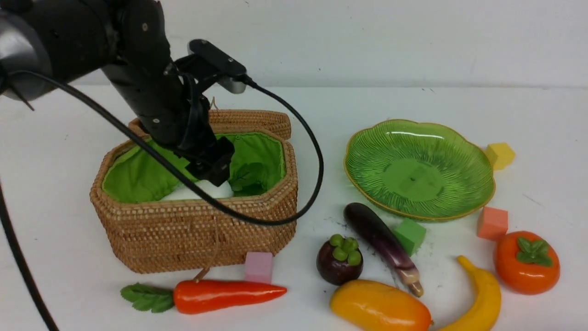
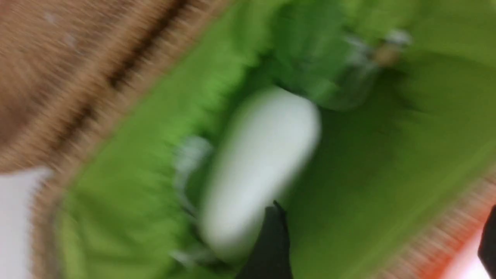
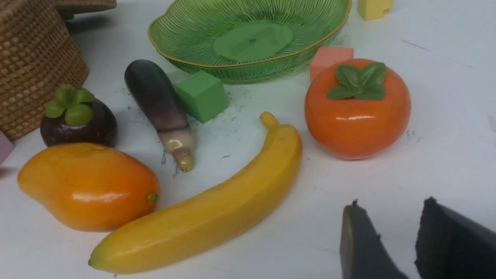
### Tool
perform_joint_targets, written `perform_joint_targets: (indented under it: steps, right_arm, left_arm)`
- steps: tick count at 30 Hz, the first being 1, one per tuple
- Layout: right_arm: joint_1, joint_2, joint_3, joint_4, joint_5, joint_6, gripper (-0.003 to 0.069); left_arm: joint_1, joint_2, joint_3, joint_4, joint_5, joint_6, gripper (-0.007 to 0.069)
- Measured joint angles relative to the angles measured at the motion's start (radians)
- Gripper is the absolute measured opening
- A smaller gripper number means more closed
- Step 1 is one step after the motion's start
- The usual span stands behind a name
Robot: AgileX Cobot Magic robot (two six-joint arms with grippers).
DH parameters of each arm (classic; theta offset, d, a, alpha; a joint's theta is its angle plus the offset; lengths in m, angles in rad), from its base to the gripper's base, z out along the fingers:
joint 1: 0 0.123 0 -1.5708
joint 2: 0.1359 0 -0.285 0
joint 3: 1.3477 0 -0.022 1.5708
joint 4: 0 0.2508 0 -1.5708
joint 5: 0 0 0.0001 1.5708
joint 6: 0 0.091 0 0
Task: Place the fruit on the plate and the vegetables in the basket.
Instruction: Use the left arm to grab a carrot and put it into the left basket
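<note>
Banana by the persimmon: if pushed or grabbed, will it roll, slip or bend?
The banana lies flat on its curve, so a push would probably slide or pivot it, not roll it. Its skin looks smooth and glossy, so a grip might slip near the tapered ends. It looks like a moulded toy, likely stiff and light.

We find the basket (image 1: pixel 193 232) on the left of the table (image 1: pixel 55 151), with the radish (image 1: pixel 195 191) lying inside it and the carrot (image 1: pixel 225 295) just before it. The plate (image 1: pixel 459 202) sits to the right of the basket. The eggplant (image 1: pixel 381 241) lies before the plate's near-left rim, with the mangosteen (image 1: pixel 339 264) just left of it. Nearest us lie the mango (image 1: pixel 379 307) and, to its right, the banana (image 1: pixel 482 299). The persimmon (image 1: pixel 526 264) stands right of the banana.
</note>
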Motion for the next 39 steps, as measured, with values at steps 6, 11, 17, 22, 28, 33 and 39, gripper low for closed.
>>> perform_joint_targets:
  steps: [6,11,17,22,28,33,39]
  right_arm:
    - [0.0,0.0,0.0,0.0,0.0,0.0,0.0243]
    - [0.0,0.0,0.0,0.0,0.0,0.0,0.0243]
    - [0.0,0.0,0.0,0.0,0.0,0.0,0.0243]
    - [0.0,0.0,0.0,0.0,0.0,0.0,0.0243]
    - [0.0,0.0,0.0,0.0,0.0,0.0,0.0243]
    - [0.0,0.0,0.0,0.0,0.0,0.0,0.0243]
    - [0.0,0.0,0.0,0.0,0.0,0.0,0.0243]
  left_arm:
    - [0.0,-0.072,0.092,-0.289,0.146,0.129,0.0573]
    - [0.0,-0.097,0.298,-0.428,0.146,0.257,0.0531]
    - [-0.001,-0.134,0.422,-0.447,0.142,0.419,0.0517]
    - [-0.001,-0.238,0.421,-0.415,0.137,0.421,0.0517]
    - [-0.001,-0.396,0.421,-0.344,0.149,0.3,0.0517]
    - [-0.001,-0.437,0.421,-0.439,0.153,0.283,0.0517]
    - [-0.002,-0.395,0.428,-0.591,-0.068,0.28,0.0514]
